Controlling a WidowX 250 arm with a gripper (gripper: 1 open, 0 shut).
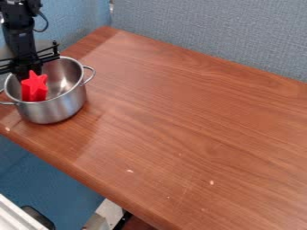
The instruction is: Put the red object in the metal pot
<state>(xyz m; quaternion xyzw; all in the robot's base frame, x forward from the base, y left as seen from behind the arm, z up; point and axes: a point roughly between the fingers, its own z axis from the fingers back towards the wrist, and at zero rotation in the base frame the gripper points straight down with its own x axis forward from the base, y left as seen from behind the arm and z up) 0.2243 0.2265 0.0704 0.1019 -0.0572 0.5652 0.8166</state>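
The metal pot (48,94) stands near the far left corner of the wooden table (192,117), close to its edge. The red object (34,86) stands upright inside the pot, its top just above the rim. The black pincer (29,65) reaches down from above with its jaws narrowed, behind the red object

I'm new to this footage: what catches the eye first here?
The red object stands out, sitting inside the shiny metal pot at the far left corner of the wooden table. The black gripper hangs right over the pot, its fingertips at the red piece. The rest of the tabletop is bare wood before a blue-grey wall.
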